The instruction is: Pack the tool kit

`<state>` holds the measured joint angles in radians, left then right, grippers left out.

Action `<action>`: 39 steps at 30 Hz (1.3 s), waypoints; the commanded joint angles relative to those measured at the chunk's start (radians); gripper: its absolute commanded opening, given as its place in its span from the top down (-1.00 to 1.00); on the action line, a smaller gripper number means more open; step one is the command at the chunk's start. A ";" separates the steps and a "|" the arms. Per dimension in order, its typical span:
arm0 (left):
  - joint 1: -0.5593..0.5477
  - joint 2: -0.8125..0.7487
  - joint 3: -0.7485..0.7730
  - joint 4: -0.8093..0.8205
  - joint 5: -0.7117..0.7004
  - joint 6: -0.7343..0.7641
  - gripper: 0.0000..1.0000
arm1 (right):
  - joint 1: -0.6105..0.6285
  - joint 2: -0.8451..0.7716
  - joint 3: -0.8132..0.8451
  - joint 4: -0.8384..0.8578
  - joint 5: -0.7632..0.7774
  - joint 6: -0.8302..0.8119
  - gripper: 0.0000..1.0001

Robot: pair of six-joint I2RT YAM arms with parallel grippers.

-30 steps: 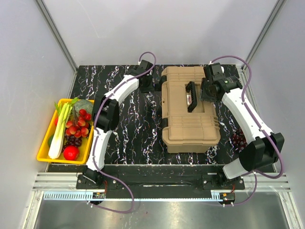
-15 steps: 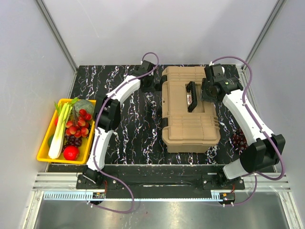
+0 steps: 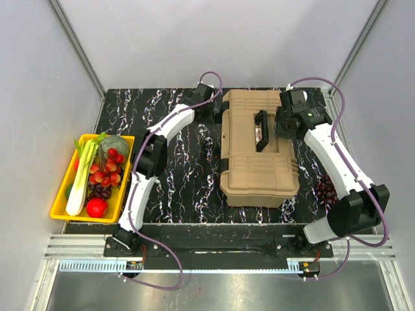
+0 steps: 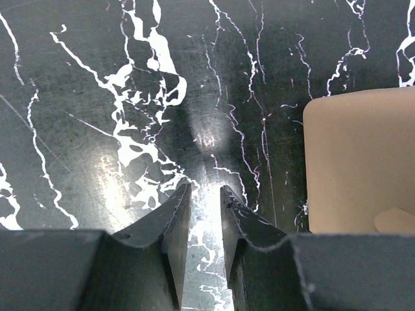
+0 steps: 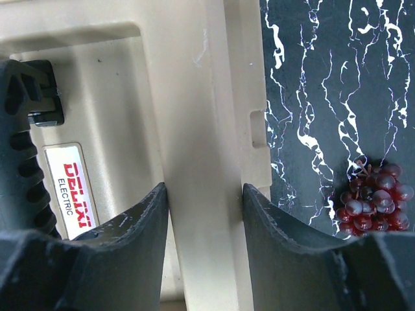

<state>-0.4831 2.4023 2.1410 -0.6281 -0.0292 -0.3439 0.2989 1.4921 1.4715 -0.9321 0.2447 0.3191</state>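
The tan toolbox (image 3: pixel 259 168) lies closed on the black marble table, its black handle (image 3: pixel 260 129) flat on the lid. My right gripper (image 3: pixel 280 123) is over the lid's right side; in the right wrist view its jaws (image 5: pixel 203 184) are closed against both sides of a raised tan ridge of the lid (image 5: pixel 194 97), beside the handle (image 5: pixel 19 149). My left gripper (image 3: pixel 209 107) hangs by the box's far left corner (image 4: pixel 356 162); its jaws (image 4: pixel 204 188) are almost together with nothing between. No hand tools or inner tray are in view.
A yellow tray (image 3: pixel 58 194) of vegetables and fruit sits at the table's left edge. A bunch of dark red grapes (image 3: pixel 324 190) lies right of the toolbox, also in the right wrist view (image 5: pixel 369 204). Grey walls enclose the table.
My left gripper has moved back and to the right, toward the toolbox's far left corner. The right gripper has stayed on the lid.
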 commanded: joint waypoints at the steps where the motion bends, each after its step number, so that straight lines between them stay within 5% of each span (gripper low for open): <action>1: -0.120 0.032 0.017 0.202 0.178 -0.070 0.43 | 0.026 0.082 -0.083 -0.034 -0.182 0.054 0.14; 30: -0.158 0.040 0.017 0.271 0.207 -0.070 0.46 | 0.026 0.065 -0.114 -0.016 -0.199 0.067 0.14; 39: 0.006 -0.250 -0.337 0.455 0.166 -0.316 0.33 | 0.026 0.033 -0.076 0.006 -0.153 0.106 0.09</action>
<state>-0.5323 2.3573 1.8992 -0.3347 0.1123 -0.5507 0.2874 1.4578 1.4349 -0.9035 0.2584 0.3370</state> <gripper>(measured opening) 0.301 0.505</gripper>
